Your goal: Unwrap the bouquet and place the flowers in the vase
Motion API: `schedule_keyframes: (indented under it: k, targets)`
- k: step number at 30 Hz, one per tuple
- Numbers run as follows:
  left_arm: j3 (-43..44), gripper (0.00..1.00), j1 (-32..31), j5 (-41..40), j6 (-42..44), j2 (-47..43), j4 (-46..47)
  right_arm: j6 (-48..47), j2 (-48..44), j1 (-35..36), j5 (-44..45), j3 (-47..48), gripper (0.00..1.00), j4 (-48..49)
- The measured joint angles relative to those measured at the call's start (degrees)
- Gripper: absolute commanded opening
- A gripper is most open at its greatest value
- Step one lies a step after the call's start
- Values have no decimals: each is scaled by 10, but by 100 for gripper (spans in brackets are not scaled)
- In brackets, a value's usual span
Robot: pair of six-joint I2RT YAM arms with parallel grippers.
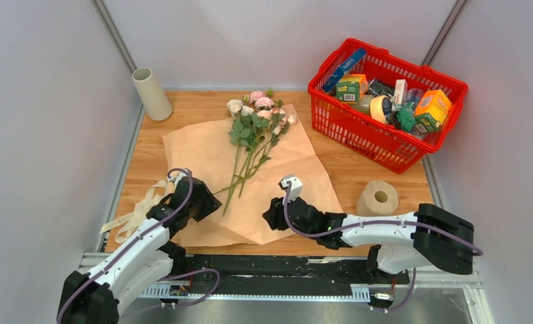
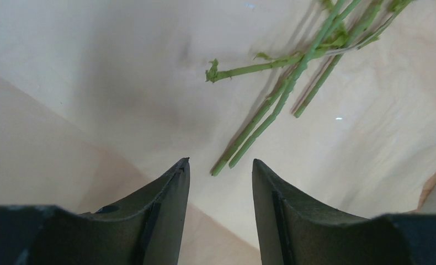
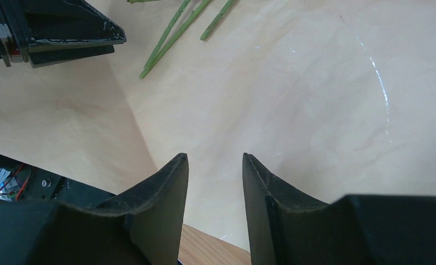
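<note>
Nearest the lens in the top view, two white-and-black arms reached from the near edge over the light wooden counter (image 1: 358, 172). One ended in the left claw (image 1: 206, 200), which hovered over the near-left part of a crumpled peach-tan paper sheet (image 1: 203, 152) spread flat mid-counter. The right claw (image 1: 269, 214) hung over the sheet's near edge, pointing left, and the two were well apart. On the sheet lay the loose pink, peach and cream roses (image 1: 257, 111), blooms toward the far edge, their long thin green stems (image 1: 240, 172) running down toward the left claw. A tall plain off-white cylinder vase (image 1: 152, 94) stood upright at the far-left corner, well apart from the roses. A cream ribbon (image 1: 141, 204) lay bunched at the counter's left edge beside the left arm. A red plastic basket (image 1: 358, 131) full of small packages sat at the far right, and a short tan tape roll (image 1: 378, 197) lay near the right arm. From the left wrist, the claw's dark fingers (image 2: 166, 199) stood apart and released, gripping nothing, with the cut stem ends on the paper just beyond the gap. From the right wrist, that claw's fingers (image 3: 160, 193) were likewise parted and empty above bare paper, with the left claw visible at the upper left near the stem ends.
</note>
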Motion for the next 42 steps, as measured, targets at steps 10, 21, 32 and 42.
schedule_keyframes:
  k: [10,21,32,42]
  targets:
    - [-2,54,0,-56,-27,-100,-35,-1,0,-12,-106,5,39,56]
    - [275,56,-1,-153,82,-49,-165,38,197,10,-243,213,31,131]
    - [304,56,-1,-171,134,-23,-221,67,381,79,-281,295,27,132]
    - [300,56,-1,-166,166,5,-216,70,405,99,-252,307,28,92]
